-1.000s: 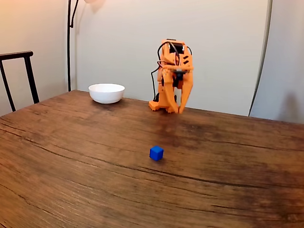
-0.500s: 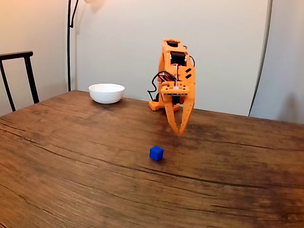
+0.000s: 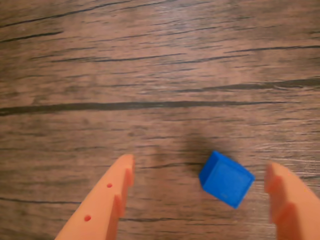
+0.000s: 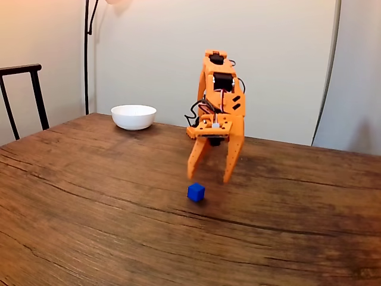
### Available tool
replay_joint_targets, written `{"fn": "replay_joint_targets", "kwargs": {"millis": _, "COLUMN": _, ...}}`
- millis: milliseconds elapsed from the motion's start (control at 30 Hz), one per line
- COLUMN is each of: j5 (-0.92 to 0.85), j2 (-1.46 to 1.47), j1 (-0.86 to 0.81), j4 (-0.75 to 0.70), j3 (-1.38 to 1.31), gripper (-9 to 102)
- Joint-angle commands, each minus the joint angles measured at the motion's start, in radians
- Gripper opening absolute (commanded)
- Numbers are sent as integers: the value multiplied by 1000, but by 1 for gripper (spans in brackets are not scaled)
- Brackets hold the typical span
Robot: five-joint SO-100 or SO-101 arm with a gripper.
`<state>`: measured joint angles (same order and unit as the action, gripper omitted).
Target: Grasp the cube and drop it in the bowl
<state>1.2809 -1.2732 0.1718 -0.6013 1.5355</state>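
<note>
A small bright-blue cube (image 4: 196, 192) lies on the wooden table (image 4: 89, 196), near its middle. My orange gripper (image 4: 209, 176) hangs open just above and slightly behind it, fingers pointing down. In the wrist view the cube (image 3: 226, 179) sits between the two orange fingers, closer to the right finger (image 3: 292, 197) than to the left one (image 3: 107, 202), and the gripper (image 3: 200, 167) touches nothing. The white bowl (image 4: 133, 116) stands at the far left of the table, well away from the arm.
A dark chair back (image 4: 24, 95) rises past the table's left edge and a thin lamp pole (image 4: 87, 53) stands behind the bowl. The arm's base (image 4: 199, 132) sits at the table's far edge by the wall.
The arm has reached forward and down from its folded pose toward the cube, and the fingers have spread open. Cube and bowl have stayed put.
</note>
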Motion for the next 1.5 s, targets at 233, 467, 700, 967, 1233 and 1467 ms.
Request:
{"fn": "replay_joint_targets", "kwargs": {"millis": 233, "j5": -244, "j2": -17, "j1": -11, "j4": -210, "j3": -52, "gripper": 40}}
{"fn": "replay_joint_targets", "kwargs": {"millis": 467, "j5": -316, "j2": -3, "j1": -11, "j4": -367, "j3": -150, "gripper": 46}}
{"fn": "replay_joint_targets", "kwargs": {"millis": 700, "j5": -307, "j2": -3, "j1": -20, "j4": -371, "j3": -167, "gripper": 46}}
{"fn": "replay_joint_targets", "kwargs": {"millis": 967, "j5": -301, "j2": 49, "j1": -43, "j4": -353, "j3": -187, "gripper": 45}}
{"fn": "replay_joint_targets", "kwargs": {"millis": 1233, "j5": -301, "j2": 301, "j1": -35, "j4": -316, "j3": -414, "gripper": 45}}
{"fn": "replay_joint_targets", "kwargs": {"millis": 1467, "j5": -301, "j2": 451, "j1": -31, "j4": -368, "j3": -589, "gripper": 45}}
